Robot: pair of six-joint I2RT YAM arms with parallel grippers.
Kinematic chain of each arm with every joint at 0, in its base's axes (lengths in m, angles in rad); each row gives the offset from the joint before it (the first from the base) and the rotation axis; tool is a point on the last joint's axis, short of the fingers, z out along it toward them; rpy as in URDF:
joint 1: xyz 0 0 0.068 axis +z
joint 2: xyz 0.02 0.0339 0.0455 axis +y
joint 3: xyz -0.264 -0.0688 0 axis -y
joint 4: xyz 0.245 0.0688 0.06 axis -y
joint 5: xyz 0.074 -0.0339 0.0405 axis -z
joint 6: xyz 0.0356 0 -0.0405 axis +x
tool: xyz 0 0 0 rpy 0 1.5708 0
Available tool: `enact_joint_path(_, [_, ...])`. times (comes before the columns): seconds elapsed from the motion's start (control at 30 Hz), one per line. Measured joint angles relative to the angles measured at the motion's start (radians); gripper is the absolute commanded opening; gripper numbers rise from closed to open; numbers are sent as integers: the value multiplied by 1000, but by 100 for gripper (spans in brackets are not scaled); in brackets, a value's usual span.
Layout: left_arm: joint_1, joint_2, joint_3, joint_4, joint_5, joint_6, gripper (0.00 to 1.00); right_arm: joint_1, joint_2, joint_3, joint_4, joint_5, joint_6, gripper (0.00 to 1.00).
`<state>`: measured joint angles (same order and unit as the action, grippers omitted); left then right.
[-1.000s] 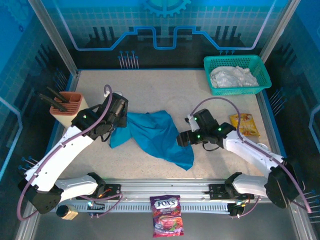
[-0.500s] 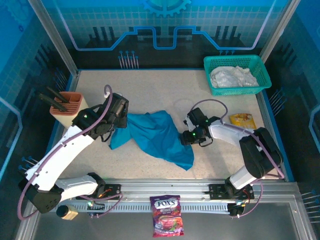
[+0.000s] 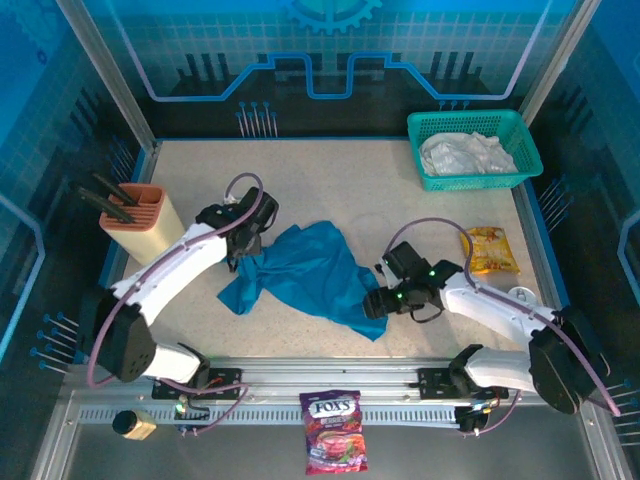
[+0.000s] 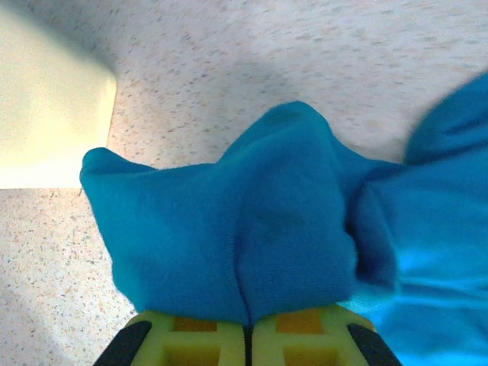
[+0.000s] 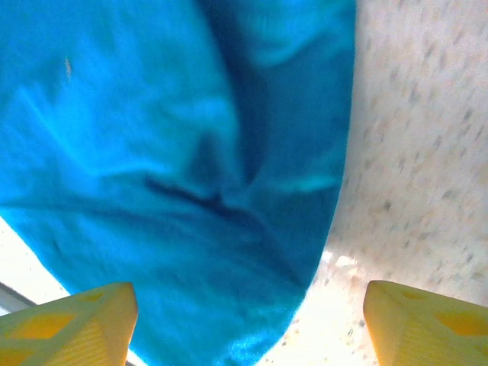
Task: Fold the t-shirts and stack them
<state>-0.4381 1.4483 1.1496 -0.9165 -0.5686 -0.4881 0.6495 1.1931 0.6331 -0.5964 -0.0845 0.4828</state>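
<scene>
The teal shirt (image 3: 305, 275) is lying crumpled at the centre of the table (image 3: 330, 180), its long axis running from 10 to 4 o'clock. The left gripper (image 4: 245, 332) is pinching a fold at the 10 o'clock end, jaws closed on cloth. The right gripper (image 5: 248, 335) is standing wide at the 4 o'clock corner, with the hem lying between its fingers; I cannot tell whether it is touching. Sleeves and collar are lost in the bunching. The white shirt (image 3: 465, 152) is sitting balled in the basket (image 3: 470, 183) at 1 o'clock, well apart.
</scene>
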Motion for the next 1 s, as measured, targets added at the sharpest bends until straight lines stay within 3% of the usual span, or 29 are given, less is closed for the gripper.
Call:
enact_joint_path(0.07, [40,63,0,36,-24,-12,3,21,-35,-39,-4,-6,36,79])
enact_joint_path(0.1, [53,92,0,47,-38,-16,9,28,-49,-51,-6,-10,50,79])
enact_joint_path(0.27, [71,239,35,62,-89,-39,73,58,-113,-111,6,-27,123,79])
enact_joint_path(0.37, [70,261,50,65,-90,-45,92,61,-108,-130,35,-41,151,78])
enact_joint_path(0.47, [63,248,61,56,-95,-65,99,79,-77,-136,76,-63,172,75])
enact_joint_path(0.7, [-27,21,60,-81,-96,-119,99,160,-6,-137,164,-80,211,63])
enact_joint_path(0.83, [-58,-123,-20,-151,-44,-167,99,165,11,-137,159,-34,229,29])
enact_joint_path(1.0, [-63,-171,-248,-143,79,-219,96,187,30,-131,167,-32,232,0])
